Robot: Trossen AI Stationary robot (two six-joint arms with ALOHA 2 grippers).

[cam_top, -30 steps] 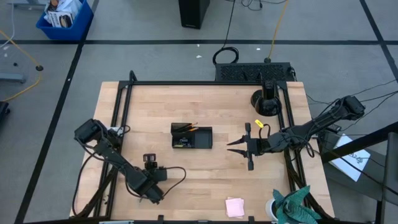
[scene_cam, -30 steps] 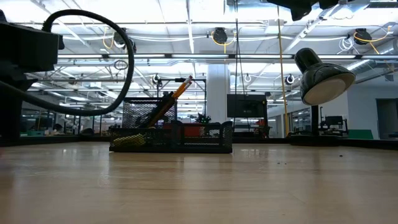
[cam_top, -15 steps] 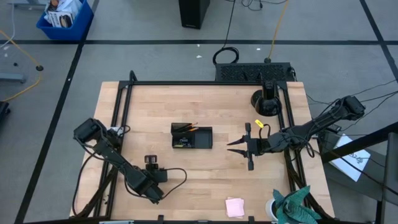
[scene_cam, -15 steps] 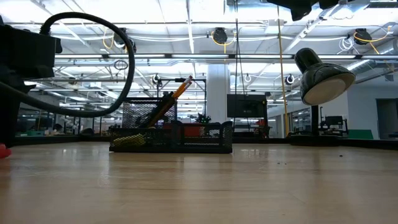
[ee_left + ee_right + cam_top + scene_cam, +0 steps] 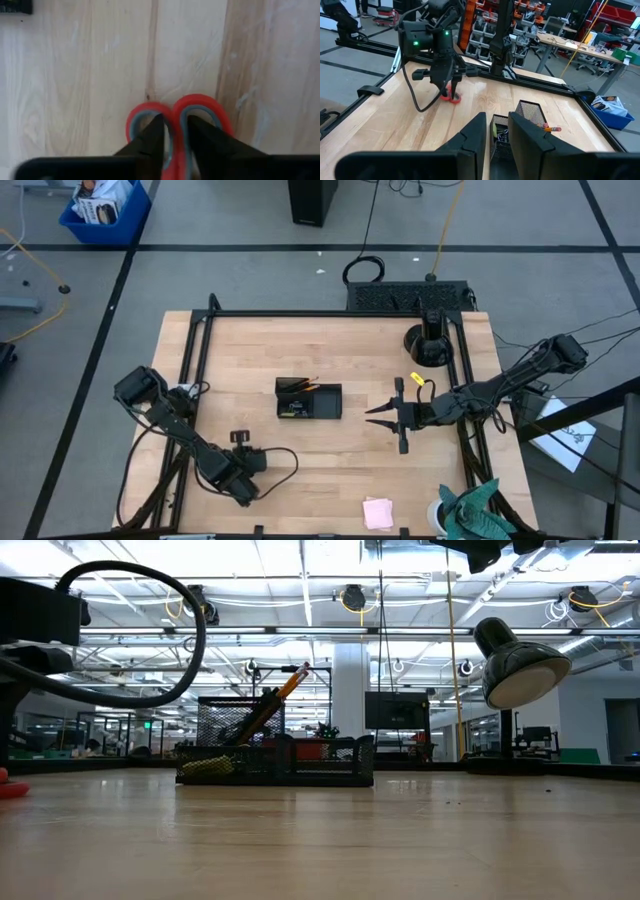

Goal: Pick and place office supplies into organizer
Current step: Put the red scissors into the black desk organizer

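The pale wooden-plank bench (image 5: 330,465) carries a black mesh compartment organizer (image 5: 309,400), red-handled scissors (image 5: 176,120) under the left gripper (image 5: 173,131), and a pink sticky-note pad (image 5: 377,512).

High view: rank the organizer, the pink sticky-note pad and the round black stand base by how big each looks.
1. organizer, largest
2. round black stand base, smaller
3. pink sticky-note pad, smallest, though close to the base, so that order is unsure.
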